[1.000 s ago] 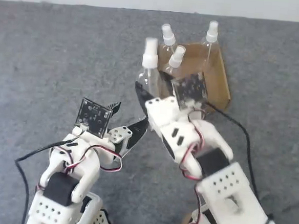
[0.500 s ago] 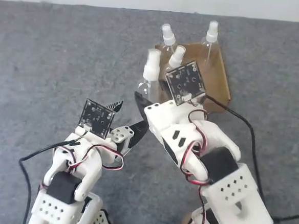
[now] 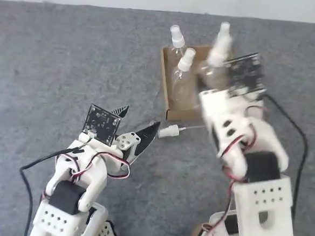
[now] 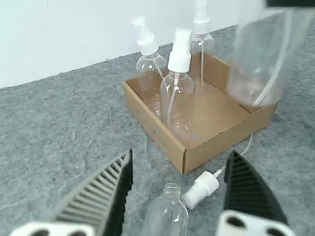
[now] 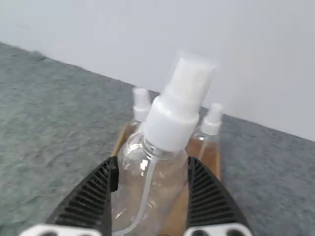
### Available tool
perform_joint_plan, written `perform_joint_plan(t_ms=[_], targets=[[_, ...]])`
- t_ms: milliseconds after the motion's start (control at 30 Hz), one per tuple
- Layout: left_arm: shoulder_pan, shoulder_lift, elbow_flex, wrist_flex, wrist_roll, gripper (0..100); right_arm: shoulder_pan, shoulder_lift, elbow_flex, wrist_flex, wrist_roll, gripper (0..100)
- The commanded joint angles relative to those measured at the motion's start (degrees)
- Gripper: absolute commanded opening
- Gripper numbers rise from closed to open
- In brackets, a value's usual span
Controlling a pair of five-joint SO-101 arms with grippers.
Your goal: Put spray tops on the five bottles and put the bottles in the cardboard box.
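Left jaws gape wide and empty near an uncapped bottle [image 4: 167,215] and a loose spray top [image 3: 169,132] on the table [image 3: 53,62]. Three capped bottles [image 4: 176,91] stand in the cardboard box [image 3: 164,82]. Right jaws clamp a fourth capped bottle [image 5: 156,140] above it.

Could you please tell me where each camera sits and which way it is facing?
High view: fixed above, behind the arms, looking down at the cardboard box; left arm and right arm show from behind.
Left wrist view: on the left wrist, facing forward between its open jaws at an uncapped bottle, a loose spray top and the box.
Right wrist view: on the right wrist, facing along jaws shut on a capped bottle, box beyond.
Shared: all three show the box.
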Motion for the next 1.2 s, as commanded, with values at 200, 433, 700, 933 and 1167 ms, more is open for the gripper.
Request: perform_joint_plan(t_ms=[200,433,700,933,1167], targets=[[-5.98,-1.32,0.84,-3.69,0.0,11,11.47,20.0,-4.04,-20.09,1.93,0.6],[-7.56,-0.97,3.38,-8.09,0.0,1,12.26,33.54,-4.22,-33.36,1.93,0.6],[-7.56,-0.97,3.47,-8.18,0.0,1,12.09,45.76,-4.31,-46.2,1.93,0.6],[-7.56,-1.14,3.47,-8.18,0.0,1,11.91,51.91,-4.31,-52.53,1.93,0.6],[-7.56,-1.23,3.47,-8.0,0.0,1,11.82,55.08,-4.4,-53.76,1.85,0.6]])
